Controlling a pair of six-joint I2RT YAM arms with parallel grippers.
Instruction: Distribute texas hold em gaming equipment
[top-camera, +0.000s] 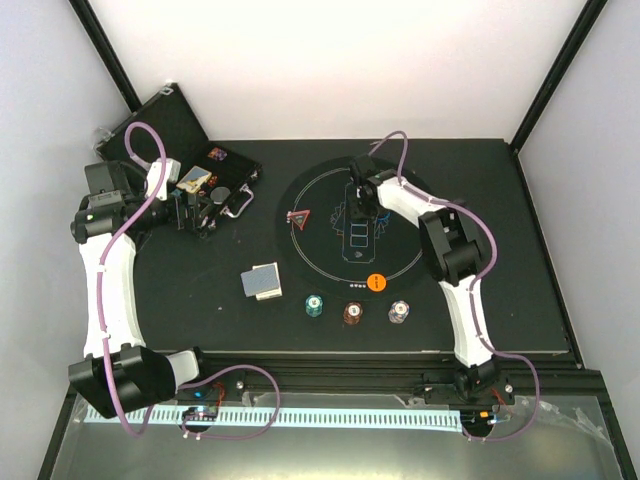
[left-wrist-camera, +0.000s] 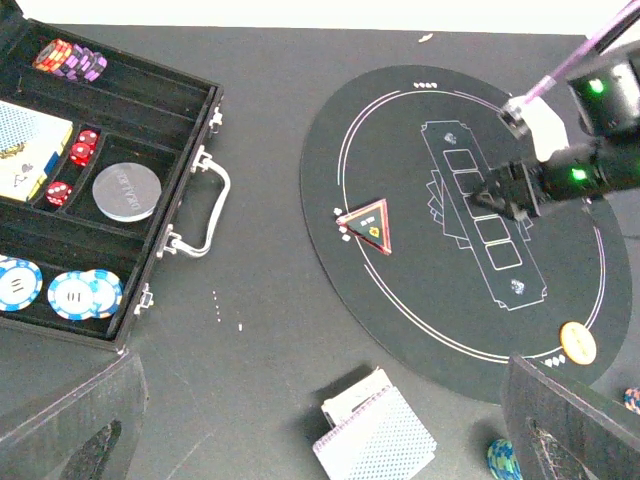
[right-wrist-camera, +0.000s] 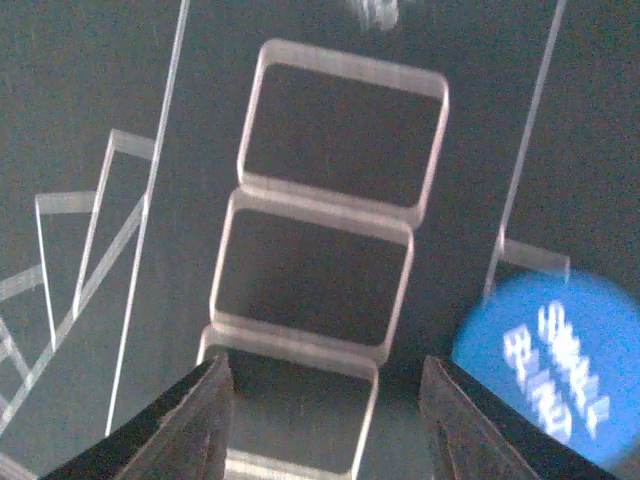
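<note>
My right gripper (right-wrist-camera: 320, 375) hangs low over the round printed mat (top-camera: 400, 255), open, with only the printed card boxes between its fingers. A blue disc (right-wrist-camera: 545, 370) lies on the mat just right of its right finger, apart from it. On the mat I also see a red triangle marker (top-camera: 300, 218) and an orange disc (top-camera: 376, 283). Teal (top-camera: 314, 305), brown-red (top-camera: 353, 314) and white-grey (top-camera: 399, 312) chips sit in a row before the mat. Grey-blue-backed cards (left-wrist-camera: 380, 435) lie left of the mat. My left gripper (left-wrist-camera: 322, 380) is wide open and empty, high above the table beside the case.
The open black case (left-wrist-camera: 150, 250) stands at the back left. It holds striped chips (left-wrist-camera: 70, 295), red dice (left-wrist-camera: 78, 152), a grey disc (left-wrist-camera: 126, 190) and a card deck (left-wrist-camera: 25, 150). Its handle (left-wrist-camera: 205, 210) points toward the mat. The right arm (top-camera: 445, 245) reaches over the mat's right side.
</note>
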